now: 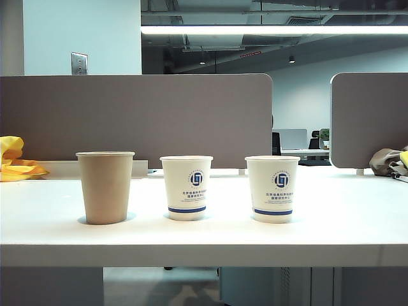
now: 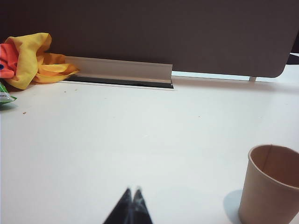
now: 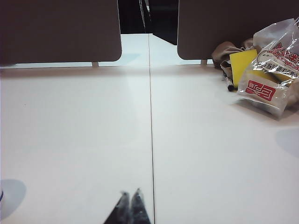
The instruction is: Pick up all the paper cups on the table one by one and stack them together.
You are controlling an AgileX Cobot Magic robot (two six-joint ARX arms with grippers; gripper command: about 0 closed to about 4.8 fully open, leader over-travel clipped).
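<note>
Three paper cups stand upright and apart in a row on the smooth white table (image 1: 357, 217): a plain brown kraft cup (image 1: 105, 187), then a white middle cup with blue logo (image 1: 186, 187), then a second white cup (image 1: 272, 189). I see my left gripper (image 2: 131, 191) pressed shut, empty; the brown cup sits near it, to one side. My right gripper (image 3: 130, 192) is also shut, with only a sliver of a white cup in its view. I judge the left arm is nearer.
</note>
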